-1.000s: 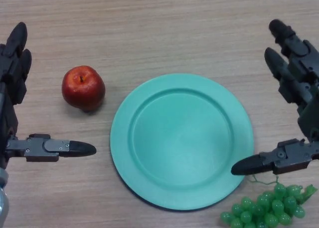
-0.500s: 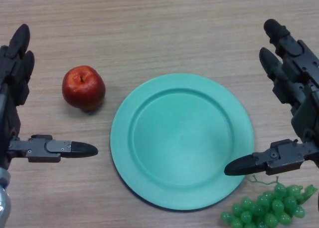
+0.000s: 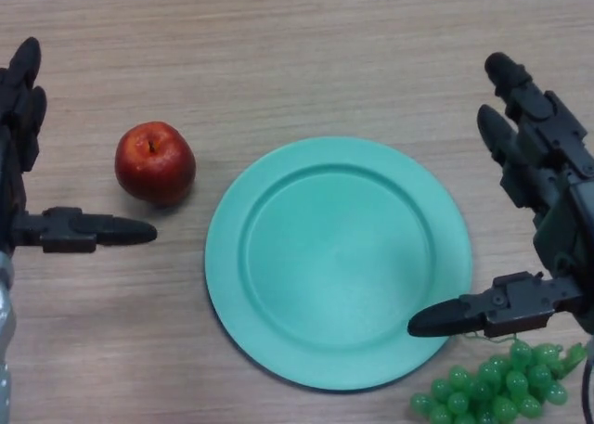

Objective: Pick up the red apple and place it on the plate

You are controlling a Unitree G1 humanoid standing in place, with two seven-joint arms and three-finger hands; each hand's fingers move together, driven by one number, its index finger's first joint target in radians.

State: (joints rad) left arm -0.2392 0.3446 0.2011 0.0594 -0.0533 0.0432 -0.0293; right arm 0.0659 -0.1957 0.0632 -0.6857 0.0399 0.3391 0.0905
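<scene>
We saw the red apple (image 3: pixel 155 163) sitting upright on the wooden table (image 3: pixel 297 53), stem up, left of the plate (image 3: pixel 339 262) and not touching it. A narrow strip of bare table separated the two. The plate was teal, round, lying flat near the centre of the head view, with nothing on it.

Our left hand (image 3: pixel 20 178) sat at the left edge of the view, spread wide and holding nothing. Its fingers (image 3: pixel 23 81) pointed up along the edge, well above and left of the apple. Its thumb (image 3: pixel 102 230) stuck out to the right, just below the apple's lower left side, near it but apart. The apple sat roughly in the gap between thumb and fingers, with no contact that we could see.

Our right hand (image 3: pixel 557 211) was at the right edge, also spread open and empty. Its fingers (image 3: pixel 515 99) pointed up and to the left, beside the plate's right rim. Its thumb (image 3: pixel 459 315) reached left over the plate's lower right rim; it was well above the rim, not touching it.

A bunch of green grapes (image 3: pixel 497 387) lay at the bottom right corner, just below the right thumb and just off the plate's lower right edge.
</scene>
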